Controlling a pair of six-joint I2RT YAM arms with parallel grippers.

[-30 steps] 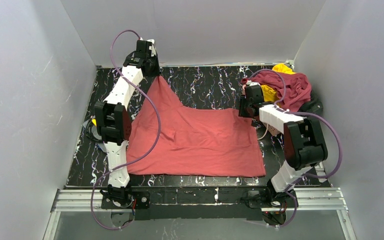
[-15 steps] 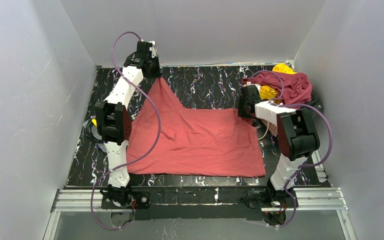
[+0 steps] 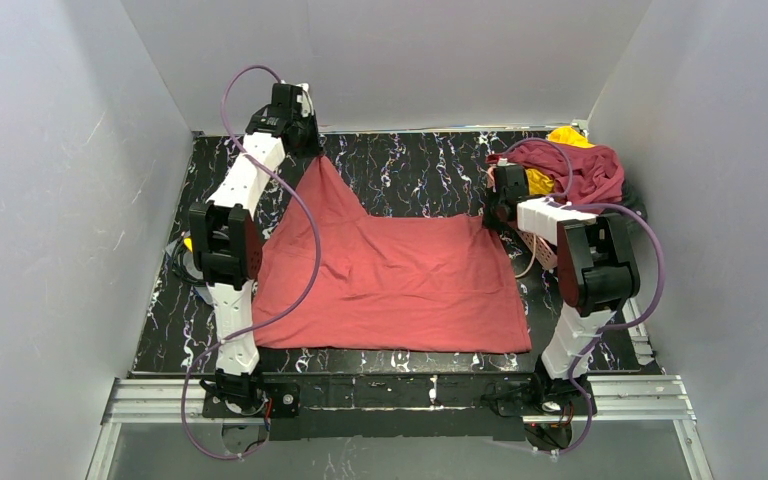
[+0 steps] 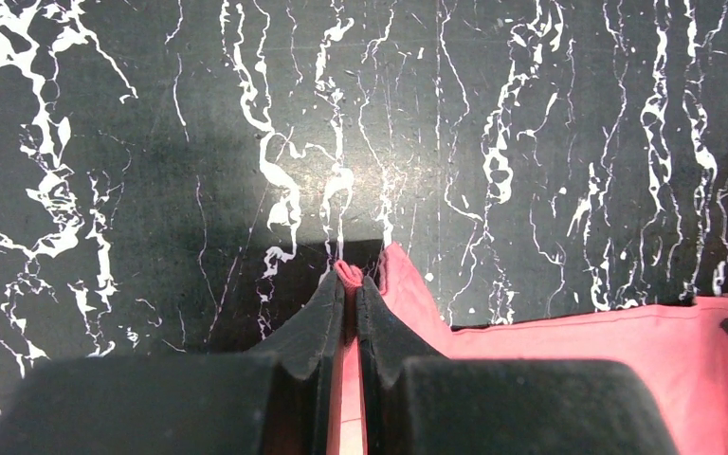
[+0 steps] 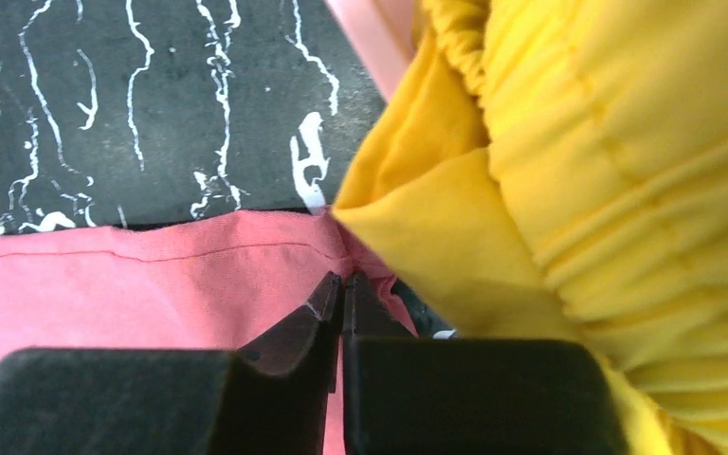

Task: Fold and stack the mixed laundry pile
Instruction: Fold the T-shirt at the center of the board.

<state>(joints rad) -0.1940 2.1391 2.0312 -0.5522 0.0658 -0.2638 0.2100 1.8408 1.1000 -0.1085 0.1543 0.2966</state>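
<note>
A big flat cloth (image 3: 400, 280) is lying in the middle of the table (image 3: 410, 165). The left gripper (image 4: 349, 277) is holding its far left corner up off the table. The right gripper (image 5: 343, 284) is pinching its far right corner. A heap of clothes (image 3: 585, 175) is sitting just behind that, in the table's far right corner.

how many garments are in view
4: salmon-red garment spread flat in the centre; maroon garment heaped at the far right; yellow garment beneath it; black garment at the heap's right edge. More may be hidden underneath.
</note>
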